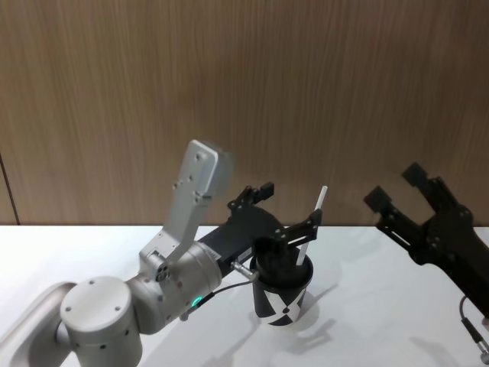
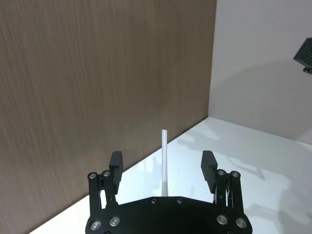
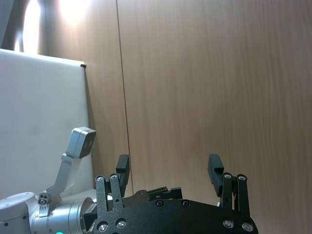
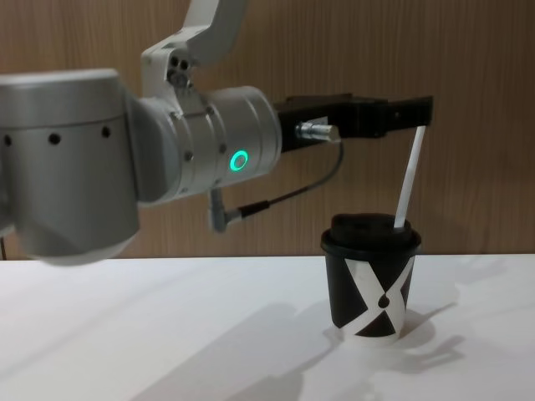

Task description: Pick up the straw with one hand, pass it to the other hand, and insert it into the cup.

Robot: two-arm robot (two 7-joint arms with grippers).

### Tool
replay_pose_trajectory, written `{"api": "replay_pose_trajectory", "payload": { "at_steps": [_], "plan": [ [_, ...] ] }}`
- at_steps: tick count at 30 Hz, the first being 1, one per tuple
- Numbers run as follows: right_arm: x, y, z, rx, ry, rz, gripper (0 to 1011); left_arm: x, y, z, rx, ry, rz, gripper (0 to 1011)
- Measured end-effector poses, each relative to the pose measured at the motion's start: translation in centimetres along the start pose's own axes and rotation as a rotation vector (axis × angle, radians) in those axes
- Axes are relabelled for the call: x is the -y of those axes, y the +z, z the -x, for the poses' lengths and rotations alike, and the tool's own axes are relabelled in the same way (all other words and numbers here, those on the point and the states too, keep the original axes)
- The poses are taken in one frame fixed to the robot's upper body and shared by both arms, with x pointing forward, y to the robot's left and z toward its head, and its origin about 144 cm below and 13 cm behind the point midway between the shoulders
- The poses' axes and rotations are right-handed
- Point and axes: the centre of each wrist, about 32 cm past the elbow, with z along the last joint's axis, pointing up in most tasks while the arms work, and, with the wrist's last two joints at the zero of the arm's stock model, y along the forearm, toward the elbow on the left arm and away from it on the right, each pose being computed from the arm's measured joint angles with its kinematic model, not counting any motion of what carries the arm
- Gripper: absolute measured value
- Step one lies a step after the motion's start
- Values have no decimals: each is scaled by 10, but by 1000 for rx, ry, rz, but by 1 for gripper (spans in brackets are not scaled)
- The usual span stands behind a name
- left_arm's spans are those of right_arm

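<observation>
1. While the left end effector hovered over the cup, its fingers stood spread in the left wrist view, with the straw rising between them and touching neither pad, so I judged the straw released.
2. Already through the lid, the straw leaned slightly away from the left arm, its long axis near upright and its top level with the fingertips.
3. Any withdrawal therefore called for a straight pull back along the left arm's own line, since a sideways sweep could knock the straw.
4. Farther to the right, the right end effector hung open above the worktop, well apart from the cup.
5. Beyond both, the wood wall closed off the back.
</observation>
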Motion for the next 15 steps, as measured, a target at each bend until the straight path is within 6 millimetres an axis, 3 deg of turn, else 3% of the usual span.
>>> {"api": "replay_pose_trajectory", "payload": {
  "at_steps": [15],
  "plan": [
    [-13, 4, 13, 6, 22, 44, 1001, -22, -17, -1, -11, 28, 45, 1003]
  ]
}}
